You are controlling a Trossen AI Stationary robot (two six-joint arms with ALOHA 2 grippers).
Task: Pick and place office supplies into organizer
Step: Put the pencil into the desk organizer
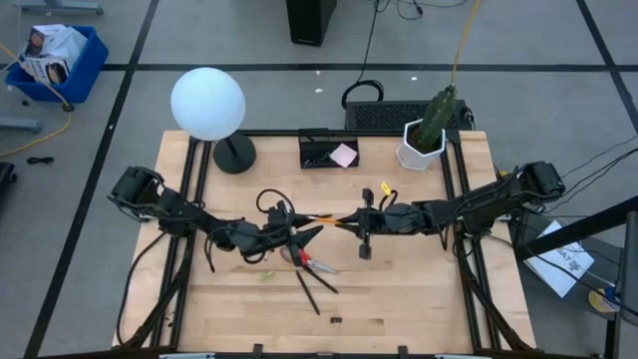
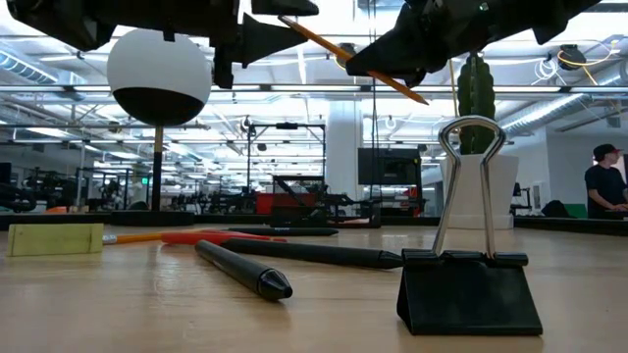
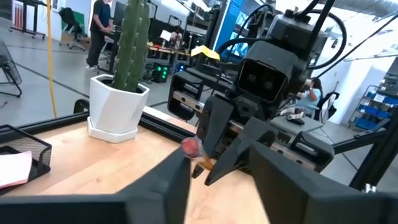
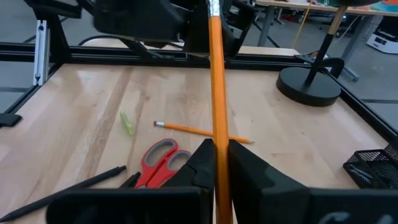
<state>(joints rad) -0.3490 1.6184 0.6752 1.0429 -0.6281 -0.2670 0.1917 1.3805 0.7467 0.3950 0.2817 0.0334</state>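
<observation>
An orange pencil (image 1: 326, 218) hangs in the air between my two grippers over the table's middle. My right gripper (image 4: 216, 157) is shut on it. My left gripper (image 3: 217, 165) is open, and the pencil's pink eraser end (image 3: 189, 146) stands between its fingers, close to one fingertip; I cannot tell whether they touch. In the low view the pencil (image 2: 353, 59) slants above the table. Red-handled scissors (image 1: 299, 257), black pens (image 1: 310, 290), a second pencil (image 4: 202, 132) and a black clip (image 2: 469, 284) lie on the table. The black organizer (image 1: 317, 153) holds a pink pad (image 1: 344, 155). My right gripper pinches the orange pencil's shaft (image 4: 215, 134) between its two fingers, which lie across the pencil. It comes in level from the table's right side. The pencil is lifted clear of the table, slanting, with its eraser end toward my left gripper.
A lamp with a white globe (image 1: 207, 103) and round black base (image 1: 234, 153) stands far left. A white pot with a cactus (image 1: 421, 145) stands far right, beside the organizer. A small green scrap (image 4: 127, 122) lies near the scissors. A person (image 2: 606, 186) stands in the room beyond.
</observation>
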